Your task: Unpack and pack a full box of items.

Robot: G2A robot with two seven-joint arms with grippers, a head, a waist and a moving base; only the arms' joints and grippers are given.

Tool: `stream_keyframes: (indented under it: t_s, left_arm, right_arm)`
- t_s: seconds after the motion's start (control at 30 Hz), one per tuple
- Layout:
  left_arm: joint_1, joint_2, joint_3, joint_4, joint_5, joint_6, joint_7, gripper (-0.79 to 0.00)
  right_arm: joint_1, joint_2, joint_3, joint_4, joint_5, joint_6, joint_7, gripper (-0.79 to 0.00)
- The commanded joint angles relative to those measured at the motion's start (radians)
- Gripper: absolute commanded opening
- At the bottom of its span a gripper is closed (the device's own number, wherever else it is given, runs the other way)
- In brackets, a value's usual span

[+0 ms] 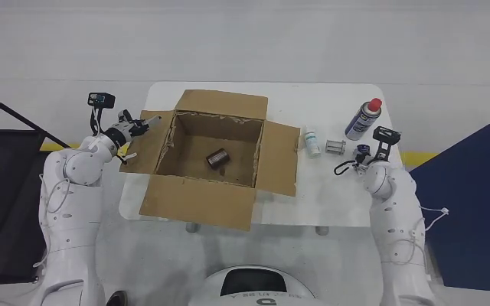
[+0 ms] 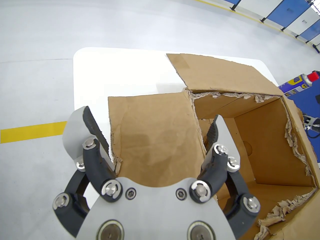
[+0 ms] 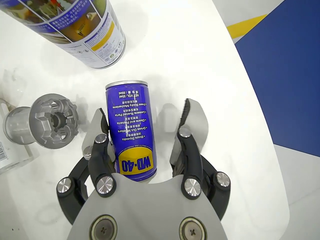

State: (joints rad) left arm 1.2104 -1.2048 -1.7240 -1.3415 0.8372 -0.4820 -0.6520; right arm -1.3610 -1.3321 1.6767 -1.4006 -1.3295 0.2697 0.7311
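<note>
Blue can [image 3: 132, 131] lies between my right gripper's [image 3: 143, 106] parted fingers; my left gripper [image 2: 151, 113] hangs spread above the box [image 2: 270, 136] flap.

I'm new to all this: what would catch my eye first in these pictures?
A big open cardboard box sits on the left half of the white table, its rims torn, one small dark can lying inside. At the right end, the right tool stands open around a small blue can lying on its side, near a tall spray can with a red cap.
</note>
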Motion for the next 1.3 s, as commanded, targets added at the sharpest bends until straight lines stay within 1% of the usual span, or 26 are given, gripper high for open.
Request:
stream_keyframes:
  t_s: [0.0,0.03,0.07,0.1,0.13,0.33,0.43,0.53,0.63,0.73,0.8,0.87,0.9,0.93,1.0,1.13,1.23,1.27]
  left_arm:
    - [0.000,0.000,0.000,0.000,0.000,0.000,0.000,0.000]
    - [0.000,0.000,0.000,0.000,0.000,0.000,0.000,0.000]
    - [0.000,0.000,0.000,0.000,0.000,0.000,0.000,0.000]
    - [0.000,0.000,0.000,0.000,0.000,0.000,0.000,0.000]
    - [0.000,0.000,0.000,0.000,0.000,0.000,0.000,0.000]
    - [0.000,0.000,0.000,0.000,0.000,0.000,0.000,0.000]
    - [0.000,0.000,0.000,0.000,0.000,0.000,0.000,0.000]
    - [0.000,0.000,0.000,0.000,0.000,0.000,0.000,0.000]
    - [0.000,0.000,0.000,0.000,0.000,0.000,0.000,0.000]
    - [0.000,0.000,0.000,0.000,0.000,0.000,0.000,0.000]
    - [0.000,0.000,0.000,0.000,0.000,0.000,0.000,0.000]
    - [0.000,0.000,0.000,0.000,0.000,0.000,0.000,0.000]
    - [0.000,0.000,0.000,0.000,0.000,0.000,0.000,0.000]
    - [0.000,0.000,0.000,0.000,0.000,0.000,0.000,0.000]
    - [0.000,0.000,0.000,0.000,0.000,0.000,0.000,0.000]
    - [0.000,0.000,0.000,0.000,0.000,0.000,0.000,0.000]
    - [0.000,0.000,0.000,0.000,0.000,0.000,0.000,0.000]
    - [0.000,0.000,0.000,0.000,0.000,0.000,0.000,0.000]
  right_arm:
    - [0.003,0.001,-0.010,0.008,-0.038,0.014,0.017,-0.419]
    - [0.006,0.001,-0.014,0.008,-0.037,0.014,0.022,-0.459]
    - [0.005,0.001,-0.014,0.005,-0.034,0.015,0.025,-0.520]
    - [0.004,0.001,-0.011,-0.002,-0.035,0.018,0.024,-0.606]
    - [0.000,0.001,-0.008,-0.011,-0.029,0.020,0.021,-0.785]
    - [-0.032,0.001,0.025,-0.065,0.026,0.040,-0.024,-0.785]
    - [-0.055,-0.001,0.069,-0.111,0.129,0.035,-0.065,-0.785]
    - [-0.098,-0.005,0.140,-0.177,0.346,-0.056,-0.127,-0.785]
    - [-0.137,-0.007,0.210,-0.214,0.581,-0.180,-0.168,-0.785]
    - [-0.187,-0.011,0.244,-0.266,0.808,-0.317,-0.156,-0.785]
    - [-0.217,-0.012,0.250,-0.302,1.008,-0.428,-0.054,-0.785]
    - [-0.243,-0.007,0.263,-0.356,1.112,-0.464,0.039,-0.785]
    - [-0.255,-0.006,0.248,-0.389,1.146,-0.473,0.091,-0.785]
    - [-0.263,-0.003,0.232,-0.425,1.159,-0.478,0.138,-0.785]
    - [-0.273,-0.001,0.184,-0.489,1.121,-0.470,0.178,-0.785]
    - [-0.254,0.000,0.055,-0.559,0.994,-0.425,0.169,-0.785]
    - [-0.241,0.001,-0.010,-0.576,0.968,-0.397,0.167,-0.785]
    - [-0.241,0.001,-0.010,-0.576,0.968,-0.397,0.167,-0.785]
